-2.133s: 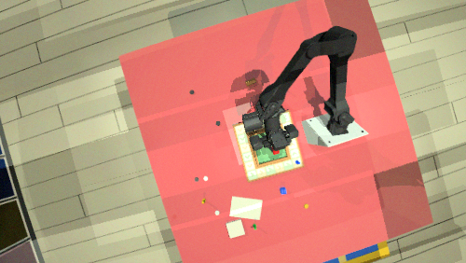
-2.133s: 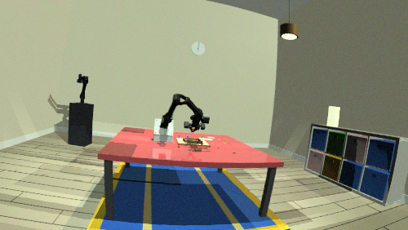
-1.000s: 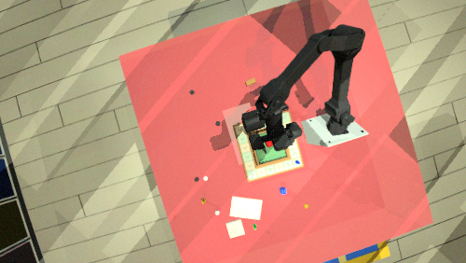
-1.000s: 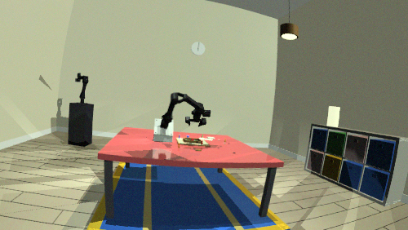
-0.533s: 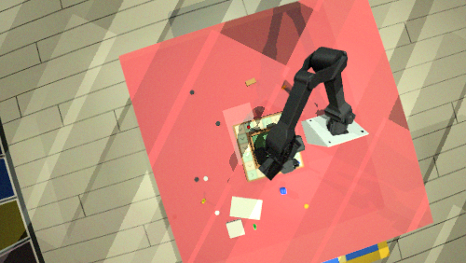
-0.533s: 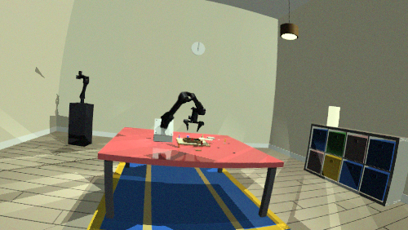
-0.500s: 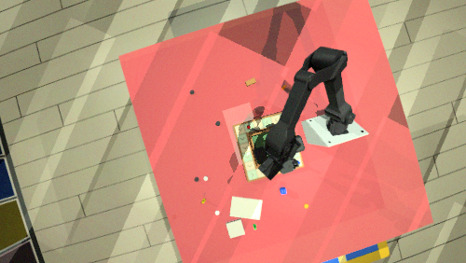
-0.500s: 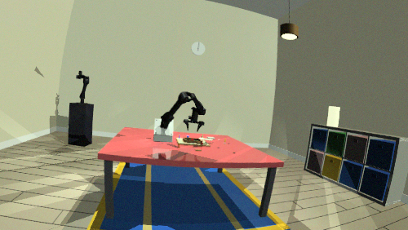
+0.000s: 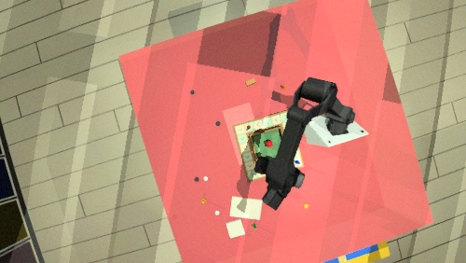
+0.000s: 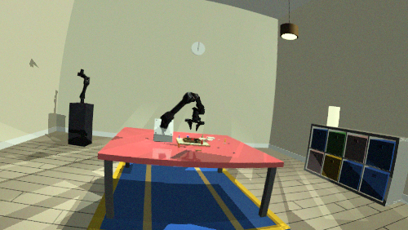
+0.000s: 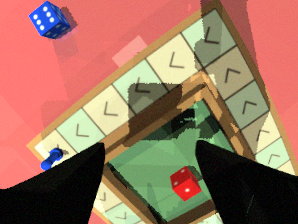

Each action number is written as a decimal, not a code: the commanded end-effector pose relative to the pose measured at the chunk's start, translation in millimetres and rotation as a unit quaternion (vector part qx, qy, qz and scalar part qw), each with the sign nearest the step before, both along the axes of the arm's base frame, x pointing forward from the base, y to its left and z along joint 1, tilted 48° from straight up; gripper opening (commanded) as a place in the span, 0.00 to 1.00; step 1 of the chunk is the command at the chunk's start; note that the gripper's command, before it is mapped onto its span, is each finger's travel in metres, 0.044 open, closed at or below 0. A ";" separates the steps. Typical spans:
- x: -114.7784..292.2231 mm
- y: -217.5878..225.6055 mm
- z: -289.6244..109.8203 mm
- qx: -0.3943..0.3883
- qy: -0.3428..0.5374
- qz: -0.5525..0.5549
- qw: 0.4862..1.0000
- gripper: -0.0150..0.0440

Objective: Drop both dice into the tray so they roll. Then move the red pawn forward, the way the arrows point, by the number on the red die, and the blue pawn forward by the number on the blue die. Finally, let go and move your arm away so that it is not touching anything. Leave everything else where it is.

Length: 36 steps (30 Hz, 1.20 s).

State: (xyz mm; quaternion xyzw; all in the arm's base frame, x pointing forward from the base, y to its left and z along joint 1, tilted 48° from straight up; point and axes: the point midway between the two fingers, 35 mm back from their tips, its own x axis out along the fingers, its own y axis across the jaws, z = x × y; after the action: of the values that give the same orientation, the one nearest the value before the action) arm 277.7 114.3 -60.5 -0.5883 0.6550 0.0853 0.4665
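The game board lies mid-table, with a green-floored tray at its centre. The red die rests in the tray. The blue die lies on the red table, off the board; in the top view my arm hides it. The red pawn stands on a track square next to one corner. The blue pawn stands at the opposite edge. My gripper is open and empty, above the board's edge.
Two white sheets lie beside the board. Small round tokens and a tan block are scattered on the table. The arm's white base stands near the board.
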 end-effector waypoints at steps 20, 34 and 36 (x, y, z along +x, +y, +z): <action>-33.5 67.9 -126.2 0.056 -0.360 -0.340 0.867 0.72; -30.3 52.8 -141.0 0.056 -0.361 -0.339 0.867 0.72; -29.2 47.3 -146.1 0.056 -0.361 -0.339 0.867 0.72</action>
State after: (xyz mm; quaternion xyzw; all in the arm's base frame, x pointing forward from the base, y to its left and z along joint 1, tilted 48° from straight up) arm 248.2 171.3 -199.7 -0.2879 0.5948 -0.2577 0.7050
